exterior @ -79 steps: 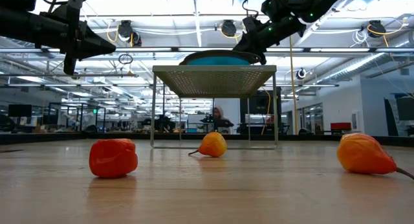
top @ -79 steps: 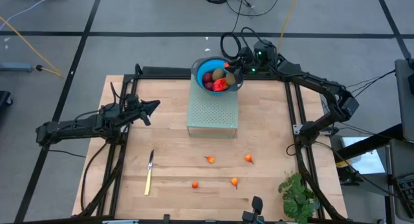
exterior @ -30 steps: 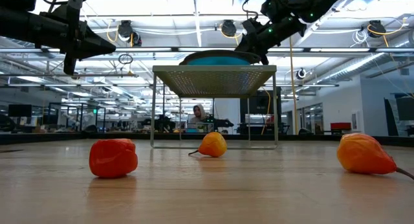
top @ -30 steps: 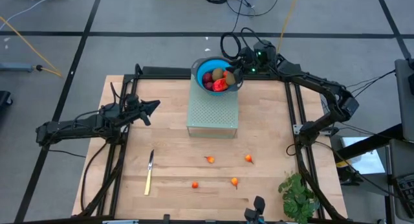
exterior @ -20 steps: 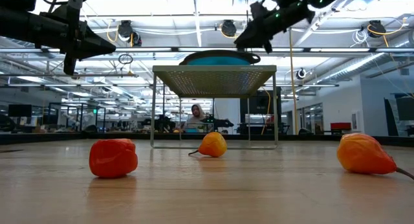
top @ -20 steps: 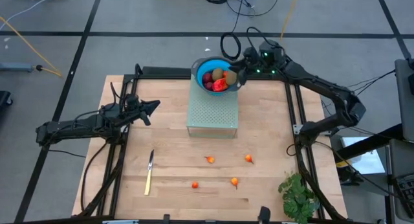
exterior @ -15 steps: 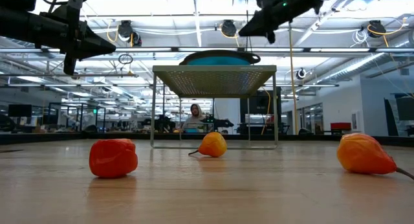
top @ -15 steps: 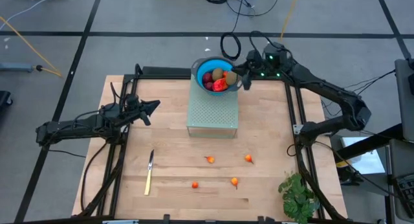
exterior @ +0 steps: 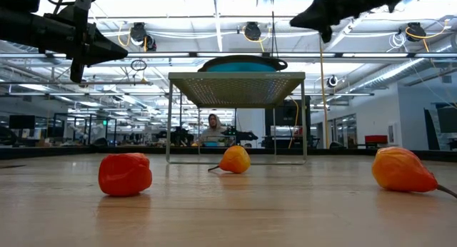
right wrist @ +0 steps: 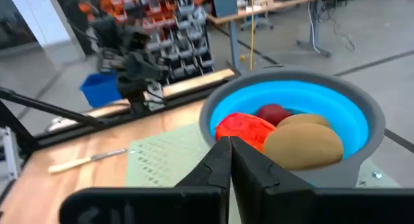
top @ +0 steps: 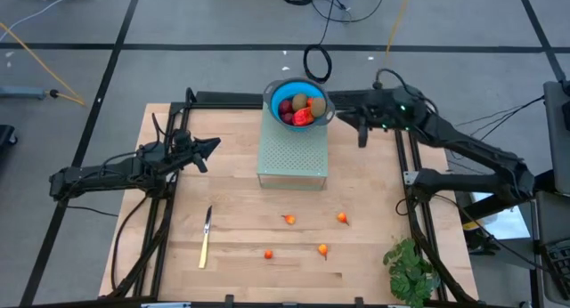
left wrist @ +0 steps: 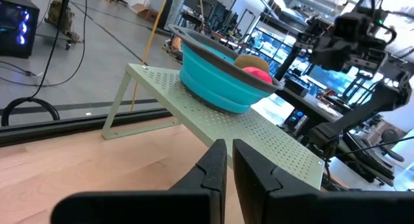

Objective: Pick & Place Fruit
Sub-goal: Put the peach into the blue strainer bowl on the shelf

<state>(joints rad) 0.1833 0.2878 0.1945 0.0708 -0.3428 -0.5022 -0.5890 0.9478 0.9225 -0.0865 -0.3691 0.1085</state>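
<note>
Four small fruit pieces (top: 289, 220), three orange and one red, lie on the wooden table, well forward of the empty right gripper (top: 360, 139), jaws pressed together beside the blue bowl (top: 277, 88); left gripper (top: 212, 144), also shut, sits similarly far.

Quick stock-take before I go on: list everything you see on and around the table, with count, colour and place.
Round collapsible bowl: one, blue with grey rim, on the rack at the table's far edge.
Fruit in the bowl: red, dark red and brownish-olive pieces; count unclear.
Perforated metal rack: one, pale green, far centre.
Small fruit: four, three orange and one red, loose on the wood in front of the rack.
Yellow-handled knife: one, near left.
Leafy plant: one, green, near right corner.
Wooden table: one, light.
Left pincer: shut, empty, left of the rack.
Right pincer: shut, empty, right of the bowl.
</note>
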